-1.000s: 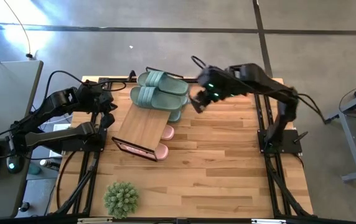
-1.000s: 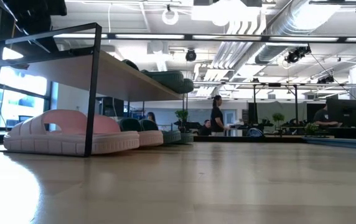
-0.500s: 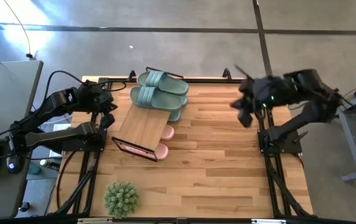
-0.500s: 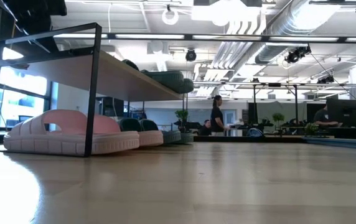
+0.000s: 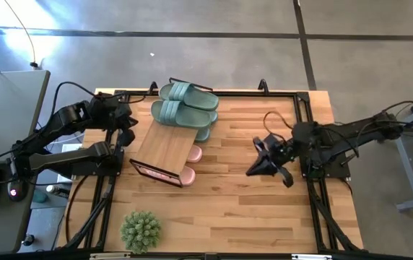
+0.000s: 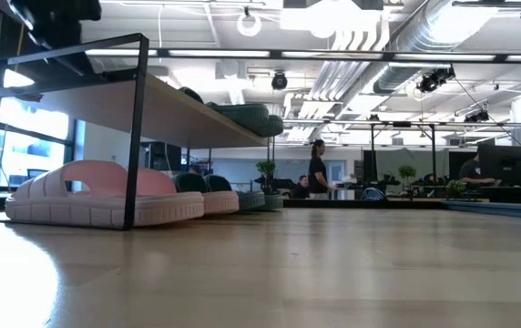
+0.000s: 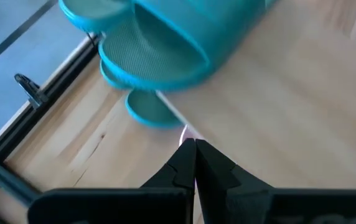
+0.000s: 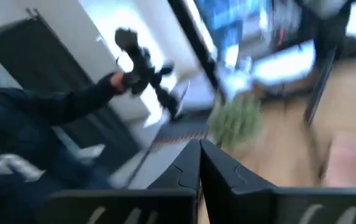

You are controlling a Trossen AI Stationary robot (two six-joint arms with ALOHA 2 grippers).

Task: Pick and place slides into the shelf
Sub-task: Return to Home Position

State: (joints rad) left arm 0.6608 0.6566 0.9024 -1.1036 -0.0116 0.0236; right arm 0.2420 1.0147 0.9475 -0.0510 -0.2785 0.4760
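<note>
Slides [image 5: 185, 112] seem all stowed on and under the shelf [image 5: 164, 144] left of centre; left claw [image 7: 195, 144] and right claw [image 8: 200, 144] are pinched closed, empty.

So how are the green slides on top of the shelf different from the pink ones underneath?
The green slides are sage green; the pink slides are pink. The green slides lie on the shelf's wooden top board; the pink slides sit on the table under it. From above, the green slides show whole, while only the pink slides' ends poke out. Both are wide-strap pairs lying side by side.
</note>
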